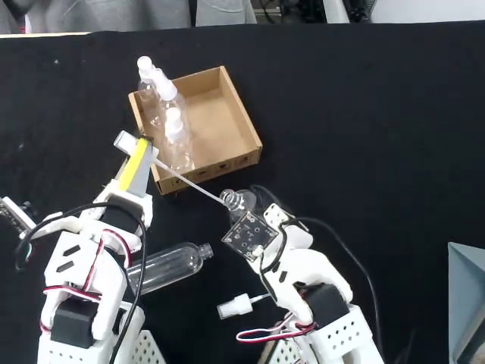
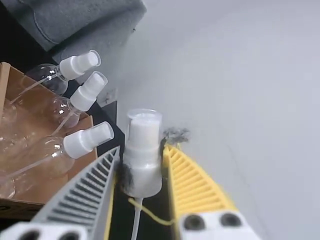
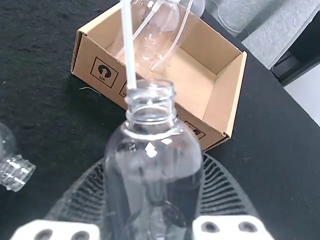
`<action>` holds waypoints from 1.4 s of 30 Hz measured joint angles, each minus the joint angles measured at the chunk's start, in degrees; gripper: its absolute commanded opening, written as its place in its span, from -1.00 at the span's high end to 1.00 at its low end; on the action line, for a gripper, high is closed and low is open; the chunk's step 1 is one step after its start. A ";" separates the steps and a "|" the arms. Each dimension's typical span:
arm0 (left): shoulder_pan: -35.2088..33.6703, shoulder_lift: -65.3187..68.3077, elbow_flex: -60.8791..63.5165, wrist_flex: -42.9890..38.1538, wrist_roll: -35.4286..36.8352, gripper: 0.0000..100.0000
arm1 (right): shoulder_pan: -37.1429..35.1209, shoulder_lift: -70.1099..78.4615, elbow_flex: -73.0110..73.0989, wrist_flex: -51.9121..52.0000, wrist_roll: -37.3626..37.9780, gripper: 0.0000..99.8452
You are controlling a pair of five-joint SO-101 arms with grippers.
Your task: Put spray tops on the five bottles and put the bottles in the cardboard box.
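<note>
On the black table [image 1: 379, 114], the cardboard box [image 1: 220, 121] sits beyond both arms, open side up. Three capped bottles [image 1: 170, 121] stand along one wall, spray heads rising above the box.

Left gripper [image 1: 135, 152]: positioned over the box's near corner, fingers clamped on a spray top [image 2: 143, 150]. Its dip tube [image 1: 189, 184] slants across the box's front wall toward the right arm.

Right gripper [image 3: 155, 167]: closed around a clear bottle [image 3: 150, 125], neck toward the box, uncapped. The tube's tip meets the rim of the open mouth; whether it has entered cannot be told.

Other items: one uncapped bottle [image 1: 170, 265] lies on its side between the arms, close to the left arm. A loose spray top [image 1: 236, 306] lies just beside the right arm's base. A grey object [image 1: 466, 296] sits at the table's right edge.

Markings: the box's front wall carries printed handling symbols, including an upward arrow [image 3: 102, 72]. The remaining print is too small to read.
</note>
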 measured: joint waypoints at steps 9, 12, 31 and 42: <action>-3.08 0.53 0.00 0.00 -0.35 0.94 | 0.00 0.00 0.00 0.00 -0.09 0.81; -3.08 0.53 -0.18 0.00 -0.35 0.94 | 0.00 0.00 0.00 0.00 -0.09 0.81; -3.08 0.26 -0.70 0.00 1.41 0.94 | 0.00 0.00 0.00 0.00 -0.09 0.81; 0.26 0.35 -0.70 0.00 1.41 0.94 | 0.00 0.00 0.00 0.00 -0.09 0.81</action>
